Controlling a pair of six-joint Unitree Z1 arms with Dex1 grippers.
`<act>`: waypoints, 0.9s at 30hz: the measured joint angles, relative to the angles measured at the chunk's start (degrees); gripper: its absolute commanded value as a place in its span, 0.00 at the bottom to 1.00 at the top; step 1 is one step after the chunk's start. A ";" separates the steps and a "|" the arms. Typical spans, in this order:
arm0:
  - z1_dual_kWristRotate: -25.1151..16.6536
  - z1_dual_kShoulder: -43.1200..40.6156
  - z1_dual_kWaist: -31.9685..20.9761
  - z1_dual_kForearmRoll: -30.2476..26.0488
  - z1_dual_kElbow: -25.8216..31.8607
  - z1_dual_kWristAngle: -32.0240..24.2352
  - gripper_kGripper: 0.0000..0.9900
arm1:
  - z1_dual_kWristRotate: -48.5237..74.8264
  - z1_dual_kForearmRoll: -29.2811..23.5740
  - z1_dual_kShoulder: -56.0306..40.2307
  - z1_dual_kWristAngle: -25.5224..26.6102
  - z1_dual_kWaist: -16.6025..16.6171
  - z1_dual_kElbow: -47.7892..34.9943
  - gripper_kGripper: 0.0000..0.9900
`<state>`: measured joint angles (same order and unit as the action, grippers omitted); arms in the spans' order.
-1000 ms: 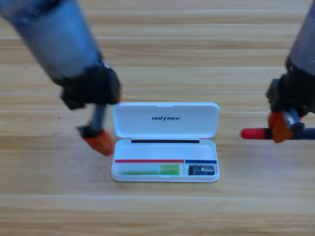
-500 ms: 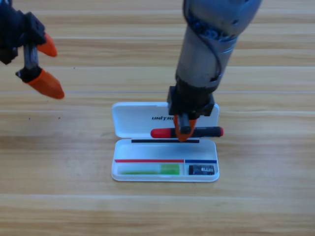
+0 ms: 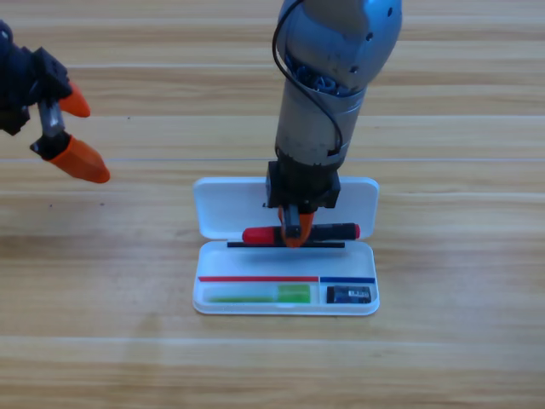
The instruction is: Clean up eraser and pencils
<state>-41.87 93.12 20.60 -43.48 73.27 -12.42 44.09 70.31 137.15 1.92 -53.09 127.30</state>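
Note:
The white case [image 3: 217, 213] lies open at the table's middle. In its tray, the light green pencil [image 3: 260, 295] lies at the left and the dark eraser [image 3: 349, 295] sits in the small right compartment. My right gripper [image 3: 294, 232] points down over the hinge line, shut on the red-capped, black-barrelled marker [image 3: 336, 231], which lies level just above the tray's back edge. Far off at the left edge, my left gripper [image 3: 75, 132] hangs open with nothing in it.
The right arm's grey body [image 3: 328, 77] rises over the case lid and hides part of its lettering. Bare wooden table [image 3: 460, 281] surrounds the case on all sides.
The right gripper carried the marker from the table's right side to over the case, then a little left and down towards the tray. The left gripper drew back to the left edge.

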 measured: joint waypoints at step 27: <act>0.00 0.00 -0.10 2.50 -2.20 -0.09 1.00 | -2.04 0.20 0.56 -1.23 -0.67 0.34 0.01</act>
<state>-41.87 93.12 20.50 -40.98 71.07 -12.52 42.05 70.51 137.71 0.69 -53.76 127.65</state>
